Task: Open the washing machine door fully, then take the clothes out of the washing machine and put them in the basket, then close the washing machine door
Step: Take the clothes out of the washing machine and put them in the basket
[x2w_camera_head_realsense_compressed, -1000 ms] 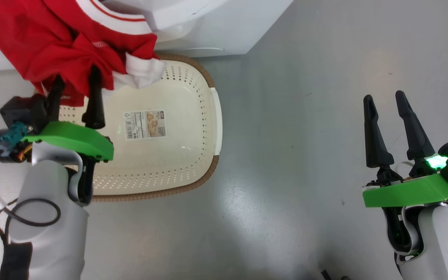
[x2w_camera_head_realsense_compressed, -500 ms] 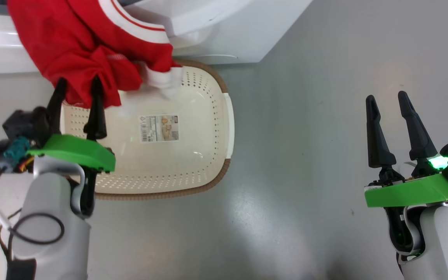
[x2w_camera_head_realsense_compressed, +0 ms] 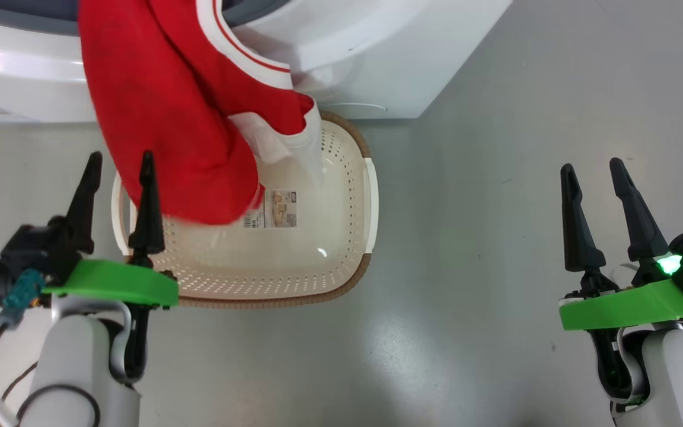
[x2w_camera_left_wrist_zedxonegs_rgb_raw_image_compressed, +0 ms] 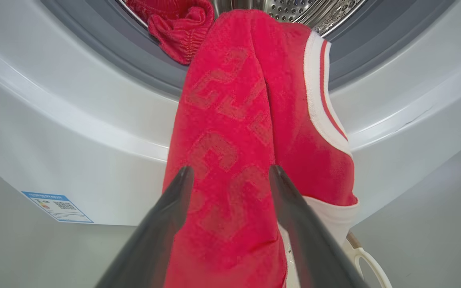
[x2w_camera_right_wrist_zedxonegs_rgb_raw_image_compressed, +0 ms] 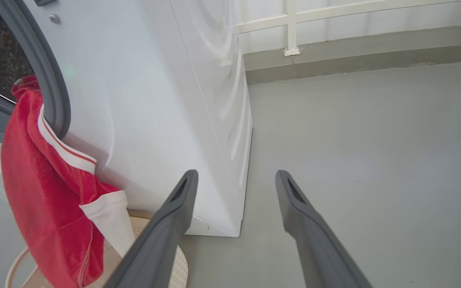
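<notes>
Head view: clothes hang from the washer mouth over the basket. Left tool is spread wide beside them; right tool is wide, empty, well apart.

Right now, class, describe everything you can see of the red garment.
The clothes are bright red, soft-looking fabric with faint tone-on-tone lettering, a white band carrying a thin red stripe, and a white panel at the bottom. They hang limp out of the drum, draped over the grey ring and the white front of the washer, with the lower end dangling over the basket. The open left gripper stands beside them without clamping.
</notes>
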You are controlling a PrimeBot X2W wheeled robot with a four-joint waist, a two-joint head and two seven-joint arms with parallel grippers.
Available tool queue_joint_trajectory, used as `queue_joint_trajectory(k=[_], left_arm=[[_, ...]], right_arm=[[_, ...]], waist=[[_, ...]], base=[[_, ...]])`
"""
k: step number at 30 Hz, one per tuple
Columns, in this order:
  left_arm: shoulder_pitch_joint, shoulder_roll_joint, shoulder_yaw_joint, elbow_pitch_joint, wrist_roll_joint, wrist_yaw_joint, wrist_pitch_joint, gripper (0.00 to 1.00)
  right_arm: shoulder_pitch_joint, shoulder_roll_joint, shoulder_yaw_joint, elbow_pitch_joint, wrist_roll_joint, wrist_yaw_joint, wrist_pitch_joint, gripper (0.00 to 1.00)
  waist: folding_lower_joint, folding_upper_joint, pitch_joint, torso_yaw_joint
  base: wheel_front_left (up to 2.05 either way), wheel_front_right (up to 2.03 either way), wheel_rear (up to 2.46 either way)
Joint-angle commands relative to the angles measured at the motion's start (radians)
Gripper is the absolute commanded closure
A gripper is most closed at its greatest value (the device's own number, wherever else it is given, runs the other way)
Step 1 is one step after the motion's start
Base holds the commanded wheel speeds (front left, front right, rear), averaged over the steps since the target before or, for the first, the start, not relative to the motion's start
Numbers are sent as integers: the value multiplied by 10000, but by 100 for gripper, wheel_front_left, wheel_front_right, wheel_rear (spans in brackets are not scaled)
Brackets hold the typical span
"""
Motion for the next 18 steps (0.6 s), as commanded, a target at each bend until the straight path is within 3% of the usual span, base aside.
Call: queue_joint_trajectory(k=[1, 18], left_arm=[[479, 202, 334, -465, 81, -54, -49, 0], [2404, 196, -8, -3012, -83, 161, -49, 0]], right_arm=[[276, -12, 200, -183, -135, 65, -63, 0], [427, -26, 84, -193, -170, 65, -63, 0]], waist=[[0, -1, -95, 85], [0, -1, -260, 72]], base=[[0, 0, 0], [0, 0, 0]])
